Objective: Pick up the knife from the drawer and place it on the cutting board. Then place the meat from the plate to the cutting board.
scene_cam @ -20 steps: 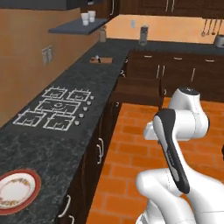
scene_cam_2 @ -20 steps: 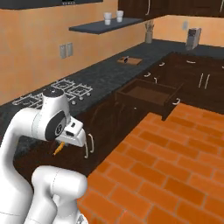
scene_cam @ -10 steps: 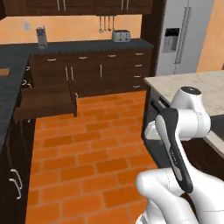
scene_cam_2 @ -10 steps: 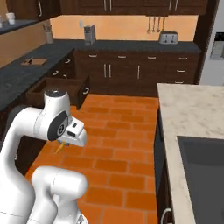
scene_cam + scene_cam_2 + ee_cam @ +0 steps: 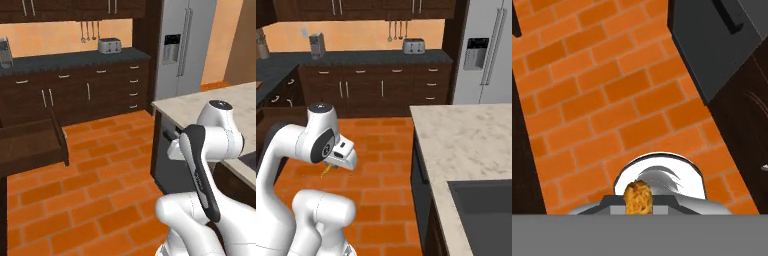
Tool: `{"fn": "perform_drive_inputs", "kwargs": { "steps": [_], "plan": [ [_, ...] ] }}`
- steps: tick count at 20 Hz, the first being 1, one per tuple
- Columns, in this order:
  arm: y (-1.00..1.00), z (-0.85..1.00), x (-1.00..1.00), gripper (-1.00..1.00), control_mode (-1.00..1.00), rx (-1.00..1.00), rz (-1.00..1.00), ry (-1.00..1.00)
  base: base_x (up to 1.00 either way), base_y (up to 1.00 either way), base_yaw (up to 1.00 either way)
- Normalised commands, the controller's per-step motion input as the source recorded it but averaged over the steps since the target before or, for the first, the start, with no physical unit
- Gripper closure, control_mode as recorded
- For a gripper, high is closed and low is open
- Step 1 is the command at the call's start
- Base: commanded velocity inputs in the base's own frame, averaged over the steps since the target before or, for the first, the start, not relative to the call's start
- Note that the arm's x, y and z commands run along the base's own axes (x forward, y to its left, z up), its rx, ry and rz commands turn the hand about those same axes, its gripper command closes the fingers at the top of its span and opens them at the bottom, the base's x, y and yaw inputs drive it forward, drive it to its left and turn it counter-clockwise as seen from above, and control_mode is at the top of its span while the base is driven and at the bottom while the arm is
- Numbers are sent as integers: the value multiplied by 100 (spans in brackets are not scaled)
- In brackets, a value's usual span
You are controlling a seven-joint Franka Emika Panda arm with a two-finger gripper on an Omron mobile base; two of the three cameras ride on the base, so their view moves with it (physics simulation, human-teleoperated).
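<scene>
My gripper (image 5: pixel 327 170) hangs low in front of the arm over the orange brick floor, shut on the meat (image 5: pixel 325 171), a small orange-tan piece. In the hand view the meat (image 5: pixel 638 197) sits between the fingertips of the gripper (image 5: pixel 638 201), with the floor below it. The drawer (image 5: pixel 31 145) stands pulled open at the left, dark brown with a lighter floor; I cannot see what lies inside it. The knife and the plate are out of view; only an edge of the cutting board shows, at the left edge of the right base view.
A pale stone island counter (image 5: pixel 466 145) with a dark sink (image 5: pixel 486 210) lies to my right. Its dark side panel (image 5: pixel 712 45) is close to the hand. A steel fridge (image 5: pixel 182 45), dark cabinets and a toaster (image 5: pixel 109 46) line the back wall.
The whole picture has swung right as the base turned: the stove counter left the views, the island and fridge came in. The gripper stays shut on the meat.
</scene>
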Motion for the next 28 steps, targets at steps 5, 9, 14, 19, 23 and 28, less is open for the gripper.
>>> {"fn": "perform_drive_inputs", "kwargs": {
  "steps": [5, 9, 14, 19, 23, 28],
  "plan": [
    [0, 0, 0, 100, 100, 0, 0, 0, 100, 35, -7],
    [0, 0, 0, 100, 100, 0, 0, 0, 100, 34, 0],
    [0, 0, 0, 100, 100, 0, 0, 0, 100, 17, 0],
    [0, 0, 0, 100, 100, 0, 0, 0, 100, 0, 0],
    [0, 0, 0, 100, 100, 0, 0, 0, 100, 0, 8],
    [0, 0, 0, 100, 100, 0, 0, 0, 100, -11, 33]
  ]
}}
